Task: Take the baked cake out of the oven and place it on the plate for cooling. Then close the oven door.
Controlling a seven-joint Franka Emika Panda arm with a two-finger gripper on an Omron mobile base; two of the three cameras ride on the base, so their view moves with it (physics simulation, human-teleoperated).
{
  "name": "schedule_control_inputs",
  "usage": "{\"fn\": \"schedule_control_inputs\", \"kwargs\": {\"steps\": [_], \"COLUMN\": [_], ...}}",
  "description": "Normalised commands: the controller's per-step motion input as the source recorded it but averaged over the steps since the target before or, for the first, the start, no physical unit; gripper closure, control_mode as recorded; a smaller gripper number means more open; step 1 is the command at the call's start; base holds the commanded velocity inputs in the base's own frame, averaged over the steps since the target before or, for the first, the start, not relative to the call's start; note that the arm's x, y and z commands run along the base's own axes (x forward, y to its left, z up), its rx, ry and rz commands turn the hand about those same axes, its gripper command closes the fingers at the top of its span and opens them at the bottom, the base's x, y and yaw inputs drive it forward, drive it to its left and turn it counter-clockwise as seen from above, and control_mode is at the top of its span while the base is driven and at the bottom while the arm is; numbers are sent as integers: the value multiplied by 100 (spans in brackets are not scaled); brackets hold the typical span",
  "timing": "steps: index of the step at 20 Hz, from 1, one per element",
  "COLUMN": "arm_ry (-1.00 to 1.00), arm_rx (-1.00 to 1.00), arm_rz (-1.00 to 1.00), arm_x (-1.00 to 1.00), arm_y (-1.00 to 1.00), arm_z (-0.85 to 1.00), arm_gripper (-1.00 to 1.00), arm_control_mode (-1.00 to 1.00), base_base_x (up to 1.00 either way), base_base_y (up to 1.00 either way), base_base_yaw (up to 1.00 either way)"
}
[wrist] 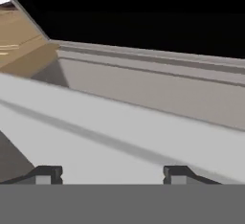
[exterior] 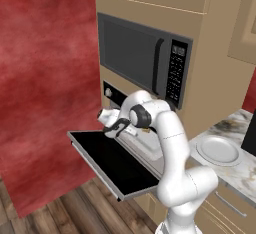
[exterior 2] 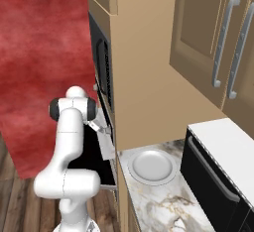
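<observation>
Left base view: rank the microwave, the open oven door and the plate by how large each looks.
1. Microwave and open oven door: look alike in extent; the door lies nearer the camera and the arm hides part of it, so I won't rank them.
2. Plate: clearly smallest.

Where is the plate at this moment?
The plate lies on the marble counter, right of the open oven door, beside a black appliance.

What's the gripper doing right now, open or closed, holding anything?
Gripper: open, fingers spread wide with nothing between them, aimed low into the oven above its lowered oven door.
</observation>
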Motion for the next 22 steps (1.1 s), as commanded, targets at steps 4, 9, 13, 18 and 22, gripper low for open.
{"fn": "schedule_control_inputs", "kwargs": {"steps": [4,9,13,18,22], "arm_ry": [19,17,18,17,-17], "arm_rx": [2,0,1,4,2], "arm_rz": [13,13,12,9,-1], "arm_x": [-100,-100,-100,-100,-64], "arm_y": [87,99,97,92,8], "arm_z": [-100,-100,-100,-88,36], "arm_gripper": [-100,-100,-100,-100,-100], "arm_control_mode": [-100,-100,-100,-100,-100], "base_base_x": [0,0,0,0,0], "base_base_y": [0,0,0,0,0], "base_base_yaw": [0,0,0,0,0]}}
